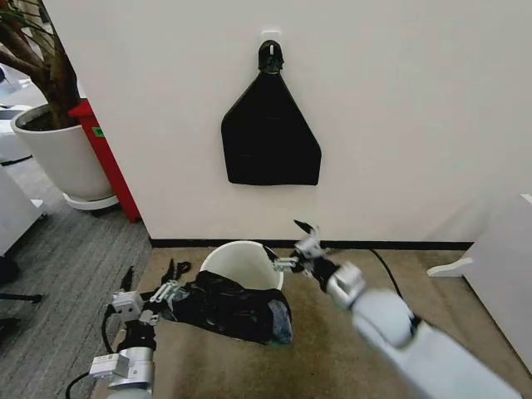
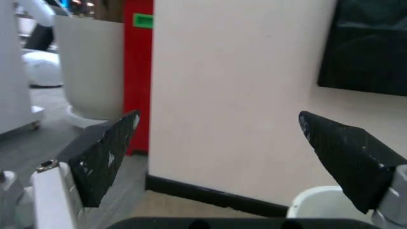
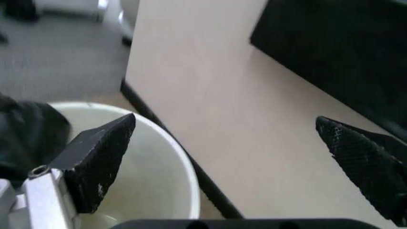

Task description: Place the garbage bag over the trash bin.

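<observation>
The trash bin [image 1: 243, 256], small, round and cream-white, stands on the brown carpet close to the wall. The garbage bag [image 1: 229, 307], glossy crinkled black plastic, lies draped against the bin's near side and spreads onto the floor. My left gripper [image 1: 154, 274] is open just left of the bag, fingers pointing toward the wall with nothing between them [image 2: 216, 138]; the bin's rim [image 2: 318, 198] sits beside it. My right gripper [image 1: 288, 239] is open over the bin's right rim. In the right wrist view its left finger is over the bin's opening [image 3: 152, 167] and its right one in front of the wall, with the bag [image 3: 28, 138] at the left.
A flat black triangular sheet [image 1: 270, 137] hangs from a hook on the wall above the bin. A large white plant pot [image 1: 62, 154] and a red cabinet [image 1: 104, 158] stand at the left. White furniture [image 1: 499, 266] is at the right; a black cable [image 1: 386, 270] crosses the floor.
</observation>
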You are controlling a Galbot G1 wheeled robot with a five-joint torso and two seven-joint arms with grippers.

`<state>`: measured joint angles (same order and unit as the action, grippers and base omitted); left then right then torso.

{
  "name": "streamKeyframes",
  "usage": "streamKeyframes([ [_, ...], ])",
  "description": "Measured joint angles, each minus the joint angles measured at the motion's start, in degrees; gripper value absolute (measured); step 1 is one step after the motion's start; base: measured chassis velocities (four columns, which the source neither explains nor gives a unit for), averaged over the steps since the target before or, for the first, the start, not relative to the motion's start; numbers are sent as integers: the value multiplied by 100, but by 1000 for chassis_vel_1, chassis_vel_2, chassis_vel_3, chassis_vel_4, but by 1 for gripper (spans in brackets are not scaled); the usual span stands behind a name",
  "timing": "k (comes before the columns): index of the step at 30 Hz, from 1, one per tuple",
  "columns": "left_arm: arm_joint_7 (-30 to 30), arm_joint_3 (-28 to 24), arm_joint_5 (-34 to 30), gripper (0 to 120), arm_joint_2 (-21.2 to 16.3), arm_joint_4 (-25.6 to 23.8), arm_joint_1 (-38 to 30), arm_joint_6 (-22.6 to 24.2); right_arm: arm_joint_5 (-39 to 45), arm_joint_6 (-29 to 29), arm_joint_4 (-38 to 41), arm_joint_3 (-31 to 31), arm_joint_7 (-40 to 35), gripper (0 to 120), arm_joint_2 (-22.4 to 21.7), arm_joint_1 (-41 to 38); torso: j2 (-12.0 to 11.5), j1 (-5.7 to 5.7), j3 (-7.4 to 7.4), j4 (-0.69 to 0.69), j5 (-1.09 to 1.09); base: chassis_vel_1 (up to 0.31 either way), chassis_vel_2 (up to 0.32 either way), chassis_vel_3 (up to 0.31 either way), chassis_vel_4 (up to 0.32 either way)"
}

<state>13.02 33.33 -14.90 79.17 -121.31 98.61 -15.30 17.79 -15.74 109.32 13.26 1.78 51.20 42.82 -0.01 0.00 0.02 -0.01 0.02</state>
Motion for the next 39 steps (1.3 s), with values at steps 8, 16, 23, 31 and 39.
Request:
streamKeyframes([
  [8, 62, 11, 187, 99, 413, -68, 136, 25, 620, -1432, -1256, 2919, 312, 100, 107, -3010, 0, 0, -1, 4, -5, 0, 0, 0, 0],
  [16, -1, -96, 437, 99, 663, 154, 186, -114, 1523, -2648, -1873, 4109, -327, 100, 809, -3999, 0, 0, -2, 1, -1, 0, 0, 0, 0],
  [23, -90, -148, 519, 99, 803, 242, 170, -202, 1947, -2686, -2531, 4382, -408, 100, 1682, -4320, 0, 0, -2, 1, -4, 0, 0, 0, 0],
  [31, -94, -123, 633, 99, 962, 238, 249, -423, 2283, -2666, -3425, 4361, -351, 100, 2341, -4252, 0, 0, -1, 2, -3, 0, 0, 0, 0],
  [39, -94, -127, 744, 99, 1082, 224, 303, -525, 2108, -2642, -4073, 4122, 558, 91, 2444, -4097, 0, 0, -2, 0, -3, 0, 0, 0, 0],
])
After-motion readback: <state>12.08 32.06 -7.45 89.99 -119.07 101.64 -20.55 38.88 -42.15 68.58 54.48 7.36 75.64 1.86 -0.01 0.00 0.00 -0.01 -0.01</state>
